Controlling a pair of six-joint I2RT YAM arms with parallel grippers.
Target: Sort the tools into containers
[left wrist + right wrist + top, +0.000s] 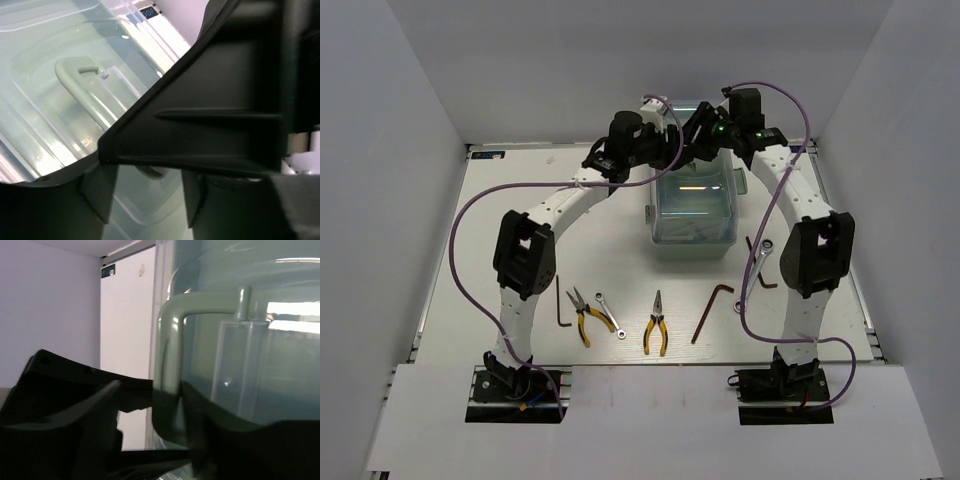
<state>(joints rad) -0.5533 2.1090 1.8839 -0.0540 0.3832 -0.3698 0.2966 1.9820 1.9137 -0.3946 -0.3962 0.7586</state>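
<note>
The pale green toolbox (pixel 692 246) with its clear lid (pixel 695 190) stands at the table's middle back. Both grippers meet over its far end. My left gripper (pixel 665 150) is open above the lid (pixel 45 45), with the pale green lid handle (pixel 80 85) running in under its fingers. My right gripper (pixel 698 135) is open with the handle (pixel 167 340) between its fingers; one finger (pixel 200 425) touches it and a gap shows on the other side. On the table lie two yellow-handled pliers (pixel 582 313) (pixel 656 323), two wrenches (pixel 611 313) (pixel 761 255) and three hex keys (pixel 560 306) (pixel 710 311) (pixel 766 278).
Dark items show through the toolbox's near end (pixel 695 232). White walls enclose the table on the left, right and back. The arm bases (pixel 515 385) (pixel 785 385) sit at the near edge. Purple cables (pixel 460 260) loop beside both arms.
</note>
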